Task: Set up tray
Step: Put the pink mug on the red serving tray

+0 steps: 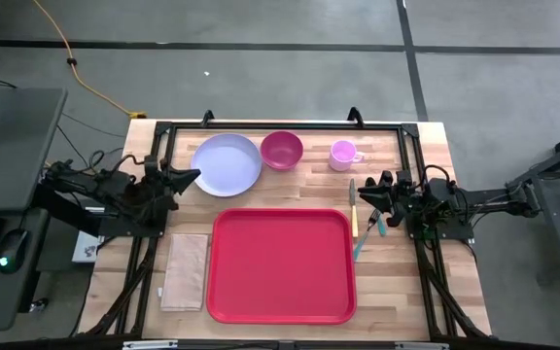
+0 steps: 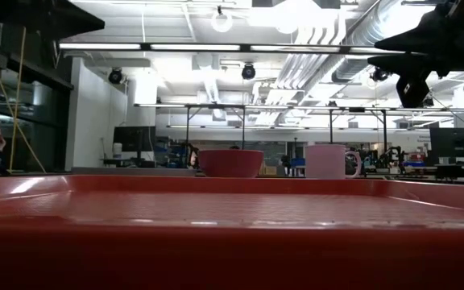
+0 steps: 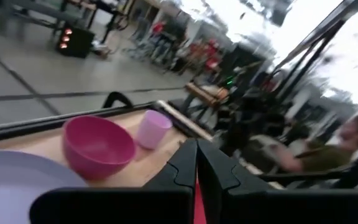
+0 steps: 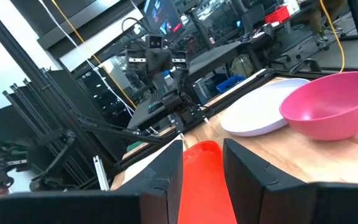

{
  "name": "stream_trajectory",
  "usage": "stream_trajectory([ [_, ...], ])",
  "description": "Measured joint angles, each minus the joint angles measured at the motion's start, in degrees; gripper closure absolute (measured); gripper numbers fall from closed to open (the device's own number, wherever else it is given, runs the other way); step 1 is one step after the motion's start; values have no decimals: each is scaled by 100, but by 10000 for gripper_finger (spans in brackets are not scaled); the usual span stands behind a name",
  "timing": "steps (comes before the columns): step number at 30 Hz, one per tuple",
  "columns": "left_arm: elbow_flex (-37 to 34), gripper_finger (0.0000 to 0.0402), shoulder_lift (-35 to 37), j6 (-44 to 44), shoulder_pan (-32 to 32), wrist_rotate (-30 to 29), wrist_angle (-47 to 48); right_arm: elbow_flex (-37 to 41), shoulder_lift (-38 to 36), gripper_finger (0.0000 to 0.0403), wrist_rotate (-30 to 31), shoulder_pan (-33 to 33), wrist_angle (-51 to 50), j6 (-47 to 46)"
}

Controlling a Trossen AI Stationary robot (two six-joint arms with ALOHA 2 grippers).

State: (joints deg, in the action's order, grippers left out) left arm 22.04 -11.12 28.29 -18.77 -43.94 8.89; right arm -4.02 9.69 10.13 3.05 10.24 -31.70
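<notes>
The red tray lies flat on the wooden table, near the front edge; its rim fills the low view. My left gripper is shut and hovers level beside the lavender plate, pointing toward the table's right, with nothing between its fingers. My right gripper stands open at the tray's far right corner and points toward the table's left. Through its empty gap the red tray shows.
A magenta bowl and a pink mug stand behind the tray, next to the plate. A tan napkin lies left of the tray. Cutlery lies along the tray's right side, under my right gripper. A person sits beyond the table.
</notes>
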Motion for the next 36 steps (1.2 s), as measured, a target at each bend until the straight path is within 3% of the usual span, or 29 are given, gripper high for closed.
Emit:
stream_trajectory([
  [20, 2851, 358, -3290, 612, 5, -429, 3319, 0, 0, 311, 92, 0, -2, -2],
  [27, 3704, 357, -3923, 2319, 5, -465, 4925, 1, 0, 311, 92, 0, -2, -2],
  [36, 4104, 357, -3960, 5105, 5, -433, 6349, 1, 0, 311, 89, 0, -4, -2],
])
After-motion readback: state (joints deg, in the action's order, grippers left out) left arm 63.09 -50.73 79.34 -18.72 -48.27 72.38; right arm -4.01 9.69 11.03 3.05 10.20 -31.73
